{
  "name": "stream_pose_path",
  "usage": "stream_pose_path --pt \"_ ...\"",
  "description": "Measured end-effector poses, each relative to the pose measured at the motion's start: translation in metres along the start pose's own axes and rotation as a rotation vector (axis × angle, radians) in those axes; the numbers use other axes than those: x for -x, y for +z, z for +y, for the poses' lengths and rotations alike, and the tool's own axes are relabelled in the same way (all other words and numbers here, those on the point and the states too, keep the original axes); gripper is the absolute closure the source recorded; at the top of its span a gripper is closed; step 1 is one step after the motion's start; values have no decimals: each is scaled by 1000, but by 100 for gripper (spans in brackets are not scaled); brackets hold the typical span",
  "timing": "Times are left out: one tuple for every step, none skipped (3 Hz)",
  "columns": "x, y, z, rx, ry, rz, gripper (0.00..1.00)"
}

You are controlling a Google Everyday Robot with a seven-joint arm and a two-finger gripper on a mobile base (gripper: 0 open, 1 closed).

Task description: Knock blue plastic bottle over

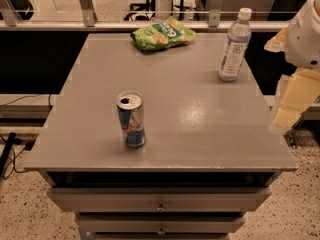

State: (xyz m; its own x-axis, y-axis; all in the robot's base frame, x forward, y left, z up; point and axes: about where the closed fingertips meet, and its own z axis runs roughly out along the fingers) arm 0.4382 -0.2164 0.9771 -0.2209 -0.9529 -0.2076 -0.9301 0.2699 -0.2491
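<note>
The blue plastic bottle stands upright near the back right corner of the grey table. It is clear and bluish, with a white cap and a pale label. My gripper hangs at the right edge of the view, just beyond the table's right edge. It is in front of and to the right of the bottle and does not touch it. The white arm rises above the gripper.
A blue-and-silver drink can stands upright at the front left of the table. A green snack bag lies at the back middle. Drawers sit under the tabletop. A rail and chair legs are behind the table.
</note>
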Motion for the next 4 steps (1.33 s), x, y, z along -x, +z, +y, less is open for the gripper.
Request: stream_pose_path --pt "0 0 0 0 0 0 0" --pt "0 6 -10 -19 -1 -17 0" --pt "-7 20 -43 -65 7 -43 0" --pt "-22 41 -82 -113 60 -42 0"
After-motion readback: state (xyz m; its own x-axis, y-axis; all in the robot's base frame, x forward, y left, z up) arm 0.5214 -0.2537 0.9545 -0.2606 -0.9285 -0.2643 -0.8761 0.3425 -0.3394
